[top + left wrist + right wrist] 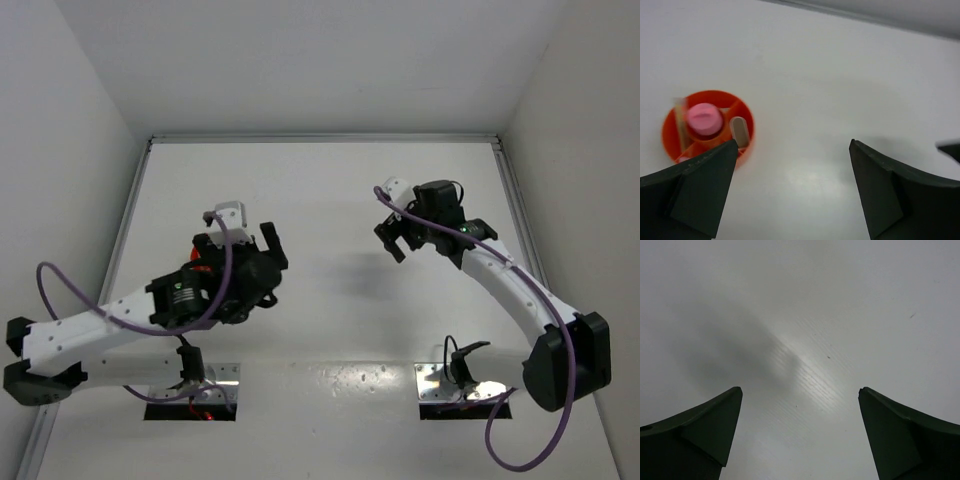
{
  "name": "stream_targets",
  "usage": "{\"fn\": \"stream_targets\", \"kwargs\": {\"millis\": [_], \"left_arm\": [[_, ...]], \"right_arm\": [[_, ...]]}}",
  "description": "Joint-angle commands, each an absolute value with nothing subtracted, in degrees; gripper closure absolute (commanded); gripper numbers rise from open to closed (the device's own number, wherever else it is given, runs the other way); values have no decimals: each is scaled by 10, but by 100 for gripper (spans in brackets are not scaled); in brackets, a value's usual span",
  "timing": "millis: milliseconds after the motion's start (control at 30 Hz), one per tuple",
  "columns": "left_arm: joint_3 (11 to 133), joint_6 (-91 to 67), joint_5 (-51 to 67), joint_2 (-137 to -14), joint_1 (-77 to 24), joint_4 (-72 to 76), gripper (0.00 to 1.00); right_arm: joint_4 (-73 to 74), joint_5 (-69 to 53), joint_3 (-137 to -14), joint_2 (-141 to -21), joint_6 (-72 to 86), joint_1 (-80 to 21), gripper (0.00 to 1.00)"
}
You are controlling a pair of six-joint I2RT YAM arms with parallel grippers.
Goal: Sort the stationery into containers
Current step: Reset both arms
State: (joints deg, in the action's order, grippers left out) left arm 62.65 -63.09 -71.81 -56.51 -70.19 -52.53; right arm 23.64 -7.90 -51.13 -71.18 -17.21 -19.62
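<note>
The round orange tub (746,116) with inner dividers sits at the left of the left wrist view. It holds a pink-capped tube (704,118), a beige block (740,131) and a pale stick (680,122). In the top view only a red sliver of the tub (200,266) shows under the left arm. My left gripper (793,145) is open and empty above bare table, just right of the tub; it also shows in the top view (277,267). My right gripper (800,390) is open and empty over bare table, at the centre right in the top view (391,240).
White walls enclose the table on the left, far and right sides, with a metal rim (320,138) along the far edge. A dark tip (950,150) shows at the right edge of the left wrist view. No loose stationery shows on the table.
</note>
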Motion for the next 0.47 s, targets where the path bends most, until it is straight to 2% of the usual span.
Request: {"fn": "stream_targets", "kwargs": {"millis": [0, 33, 67, 133, 267, 400, 433], "left_arm": [[615, -244, -406, -505, -677, -260, 0], [640, -227, -284, -504, -658, -260, 0], [657, -216, -246, -518, -651, -282, 0], [711, -191, -208, -573, -638, -319, 0], [757, -177, -222, -699, -575, -384, 0], [757, -138, -115, -751, -506, -330, 0], [744, -133, -55, -751, -480, -310, 0]], "right_arm": [[183, -55, -513, -677, -114, -194, 0], [172, -43, -513, -668, -96, -194, 0], [149, -13, -508, -668, -82, -194, 0], [124, 34, -508, -658, -25, -194, 0], [78, 111, -497, -645, 32, -194, 0], [71, 142, -491, -639, 43, -194, 0], [71, 142, -491, -634, 43, -194, 0]]}}
